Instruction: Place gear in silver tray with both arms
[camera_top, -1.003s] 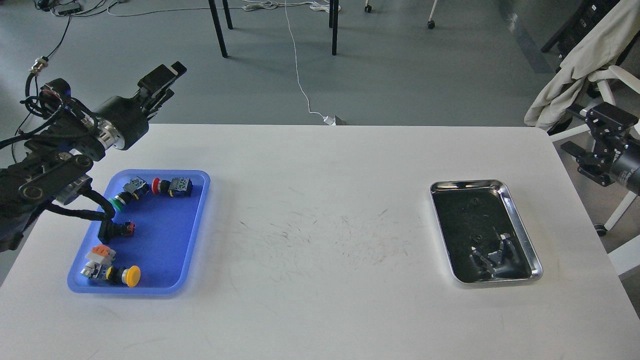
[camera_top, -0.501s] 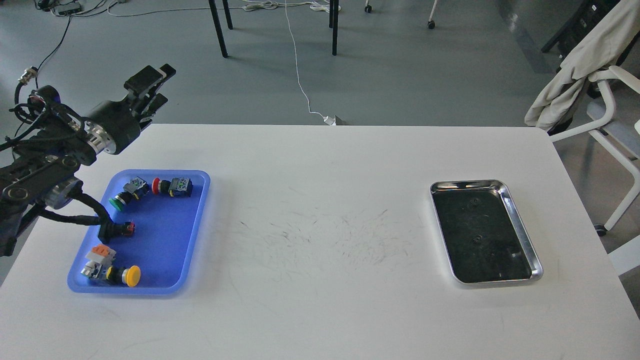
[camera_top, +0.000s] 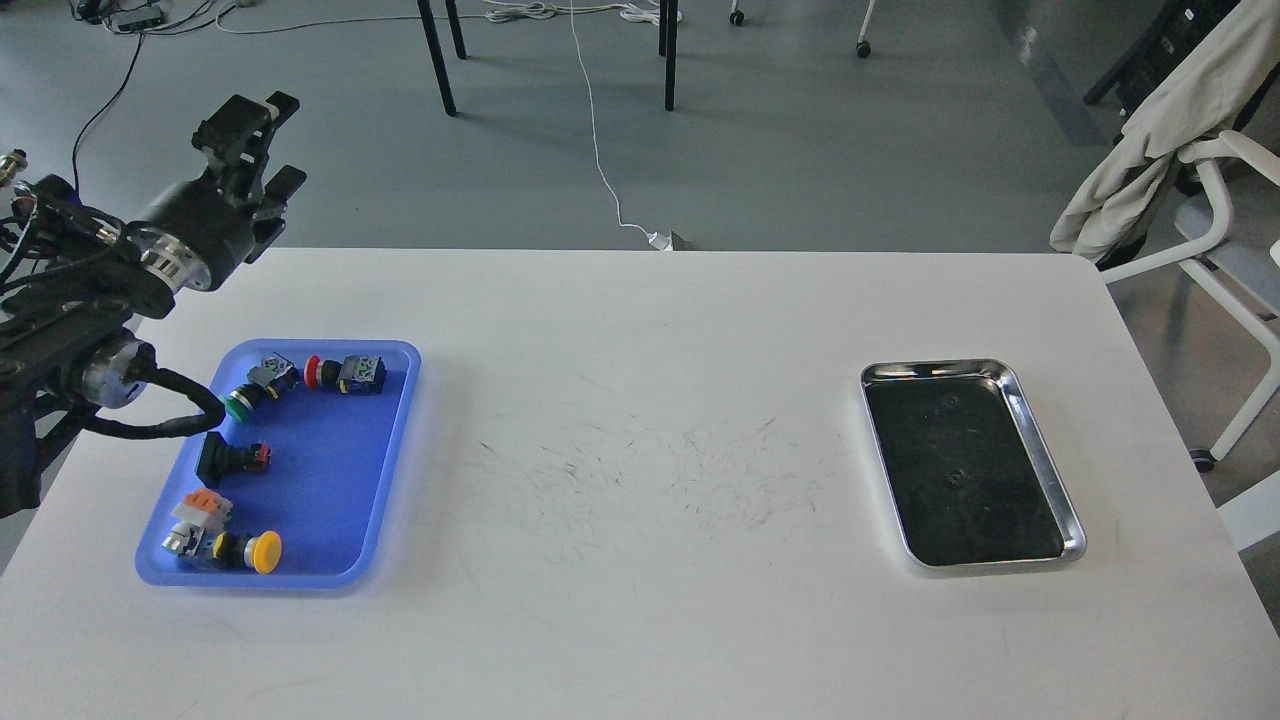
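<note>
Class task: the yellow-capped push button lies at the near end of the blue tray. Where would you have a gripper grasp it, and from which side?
Grip the yellow-capped push button across its dark body behind the wide cap, coming from above. It lies on its side in the blue tray, its body exposed upward, the tray's near rim close alongside.

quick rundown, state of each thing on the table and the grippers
silver tray: empty, flat on the table's right side
blue tray: flat on the left side, holding five push-button switches
yellow push button: lying on its side in the blue tray's near end
left gripper: open, holding nothing, raised beyond the table's far left edge
right gripper: not in view
</note>
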